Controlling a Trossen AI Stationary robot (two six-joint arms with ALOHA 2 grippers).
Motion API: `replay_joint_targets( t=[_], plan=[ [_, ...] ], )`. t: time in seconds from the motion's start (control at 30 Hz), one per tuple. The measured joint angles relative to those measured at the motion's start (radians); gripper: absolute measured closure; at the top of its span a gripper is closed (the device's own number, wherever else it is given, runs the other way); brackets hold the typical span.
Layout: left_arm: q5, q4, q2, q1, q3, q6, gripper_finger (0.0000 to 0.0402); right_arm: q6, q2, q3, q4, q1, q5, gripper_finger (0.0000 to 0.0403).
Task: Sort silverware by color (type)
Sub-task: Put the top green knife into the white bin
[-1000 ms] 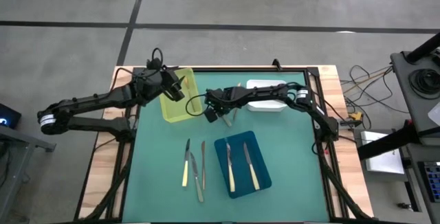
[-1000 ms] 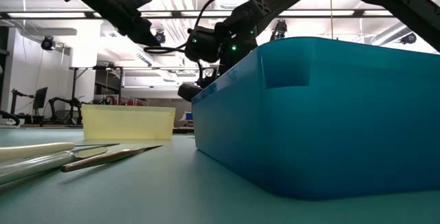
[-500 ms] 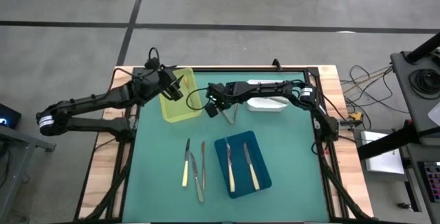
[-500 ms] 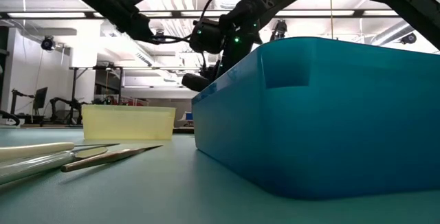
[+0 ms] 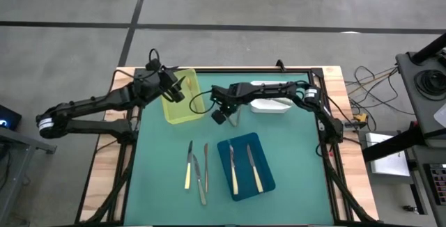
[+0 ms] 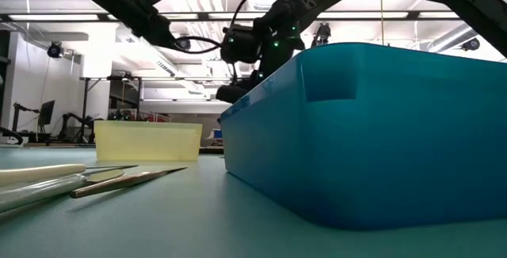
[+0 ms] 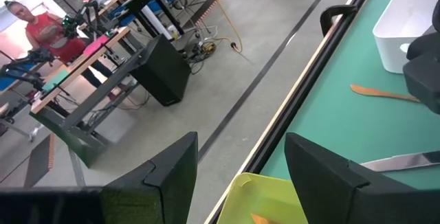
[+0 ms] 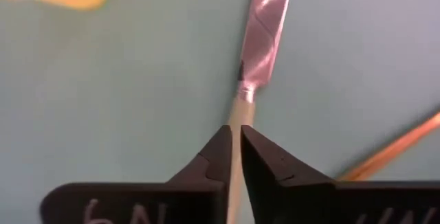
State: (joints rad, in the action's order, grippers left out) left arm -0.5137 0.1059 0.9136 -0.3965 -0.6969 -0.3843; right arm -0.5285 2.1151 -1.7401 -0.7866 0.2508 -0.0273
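Teal mat point(image 5: 160, 171) is seen in the high view, with three loose knives point(image 5: 196, 166) lying at about 7 o'clock of its centre, long axes running 12-to-6. Two cream-handled knives point(image 5: 244, 168) are laid in the blue tray point(image 5: 224, 178), same axis, handles toward 6. Right gripper point(image 5: 223, 113) is placed just above the mat, over a knife point(image 5: 236, 118) that is mostly covered by it; its pointing cannot be told here. Left gripper point(image 5: 175, 91) is held over the yellow tray point(image 5: 174, 112) at 10 o'clock. White tray point(image 5: 275, 106) sits at 1 o'clock.

Low view: blue tray wall point(image 6: 380, 139) blocks most of the table; loose knives point(image 6: 119, 180) are cut off at the picture's edge. Right gripper point(image 6: 238, 92) is seen behind the tray, fingertips hidden.

Left wrist view: left fingers point(image 7: 323, 169) are spread wide, nothing between them; yellow tray rim point(image 7: 275, 193) is seen below. A copper utensil point(image 7: 385, 93) and a silver blade point(image 7: 405, 161) are partly cut off.

Right wrist view: right fingers point(image 8: 261, 152) are nearly closed, above the cream handle point(image 8: 236, 117) of the silver-bladed knife point(image 8: 265, 31), blade pointing away from the wrist.
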Motion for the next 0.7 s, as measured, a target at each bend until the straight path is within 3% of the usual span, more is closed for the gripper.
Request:
replay_joint_targets(
  t=[0.37,0.5,0.7],
  plan=[
    [0.000,-0.006,-0.013,0.000,0.000,0.000,0.0202,0.104,0.000,-0.008,0.046,0.015,-0.002,0.0222],
    [0.000,-0.011,-0.013,0.000,0.000,0.000,0.0202,0.066,0.000,-0.010,0.109,0.022,-0.078,0.0166],
    [0.000,-0.009,-0.011,0.000,0.000,-0.004,0.0202,0.050,0.000,-0.009,0.081,0.009,-0.079,0.0138]
  ],
)
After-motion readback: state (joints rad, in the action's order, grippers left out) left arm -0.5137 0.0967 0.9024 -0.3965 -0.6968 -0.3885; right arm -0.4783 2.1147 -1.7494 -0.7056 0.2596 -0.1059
